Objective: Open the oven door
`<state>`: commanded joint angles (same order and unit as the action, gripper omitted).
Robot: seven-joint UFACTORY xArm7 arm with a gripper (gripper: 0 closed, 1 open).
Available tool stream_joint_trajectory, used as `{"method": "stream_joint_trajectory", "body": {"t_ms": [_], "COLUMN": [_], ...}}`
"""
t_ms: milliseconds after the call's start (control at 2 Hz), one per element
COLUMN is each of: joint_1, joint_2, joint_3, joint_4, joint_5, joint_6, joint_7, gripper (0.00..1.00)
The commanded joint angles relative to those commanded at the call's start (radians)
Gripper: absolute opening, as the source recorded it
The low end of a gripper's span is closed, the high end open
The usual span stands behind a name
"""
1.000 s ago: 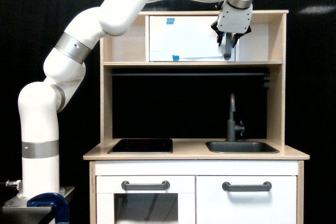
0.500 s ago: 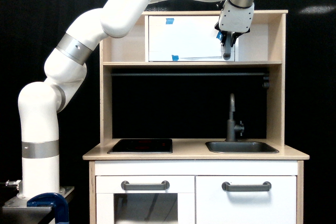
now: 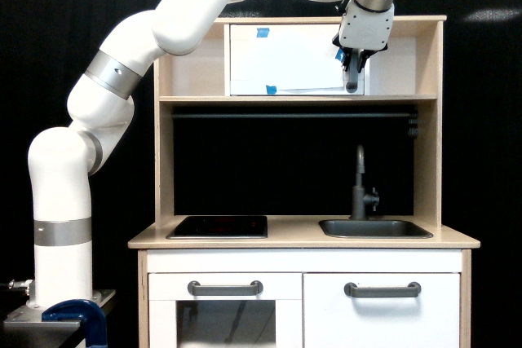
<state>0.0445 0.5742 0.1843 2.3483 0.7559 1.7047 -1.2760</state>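
So the big white jointed robot arm [image 3: 122,79] is rising from its base at the lower left of the frame and arching up and over to the upper right, where its end effector [image 3: 352,71] is hanging right in front of the top cabinet of a wooden toy kitchen [image 3: 167,160]. The oven door [image 3: 285,59], that wide white rectangular panel with small blue tape pieces at its top and lower left, is sitting in the upper middle of the frame, inside the top shelf section. Its vertical grey bar handle [image 3: 351,83] is poking out just below the end effector's dark fingers, which are looking closed in around the bar. From here the door is looking shut or very nearly shut against its cabinet, hard to tell which.

Further down, a dark grey tap [image 3: 360,185] is standing over a grey sink [image 3: 375,228] on the right side of the pale wooden surface [image 3: 302,240], and a flat black hob [image 3: 218,226] is lying on the left side. Along the bottom edge, two white doors with horizontal grey handles are sitting side by side: a glass-windowed door [image 3: 226,315] on the left, a plain white door [image 3: 383,315] on the right. A blue clamp [image 3: 81,315] is gripping the arm's base plate at the bottom left corner.
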Motion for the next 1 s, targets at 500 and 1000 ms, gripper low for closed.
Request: {"method": "stream_joint_trajectory", "body": {"t_ms": [500, 1000], "joint_1": [-0.144, -0.25], "joint_2": [-0.159, -0.236], "joint_3": [0.033, 0.024], "joint_4": [-0.224, -0.327], "joint_5": [0.014, 0.03], "joint_6": [0.027, 0.087], "joint_7": [-0.108, -0.197], "gripper": [0.0, 0.0]}}
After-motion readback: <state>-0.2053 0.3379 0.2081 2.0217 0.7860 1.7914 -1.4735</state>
